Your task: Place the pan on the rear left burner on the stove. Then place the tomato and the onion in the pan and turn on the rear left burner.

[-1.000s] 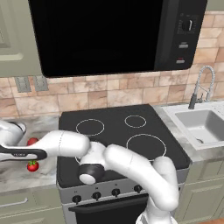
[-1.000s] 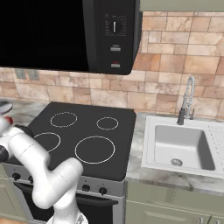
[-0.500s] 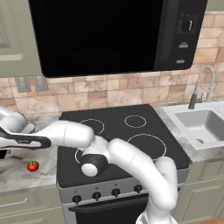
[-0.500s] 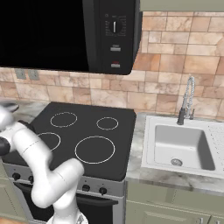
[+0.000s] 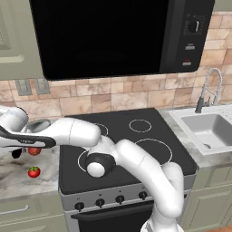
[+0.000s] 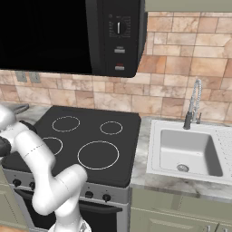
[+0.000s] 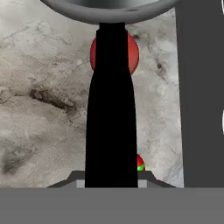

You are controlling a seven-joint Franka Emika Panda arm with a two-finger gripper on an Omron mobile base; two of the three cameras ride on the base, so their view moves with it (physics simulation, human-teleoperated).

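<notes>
While the pan (image 5: 38,125) hangs above the marble counter (image 5: 27,174) just left of the stove (image 5: 122,149), the gripper (image 5: 17,144) is clamped on its black handle. No step is complete: the rear left burner (image 6: 66,123) is bare, and the tomato (image 5: 33,171) and the onion (image 5: 34,151) lie on the counter left of the stove.

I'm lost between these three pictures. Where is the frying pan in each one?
Left base view: the pan sits far left, behind the white arm.
Right base view: pan at the left edge.
Hand view: pan rim at the top, black handle down the middle.
Shared landmark: the stove, the hand view's dark right strip.
</notes>
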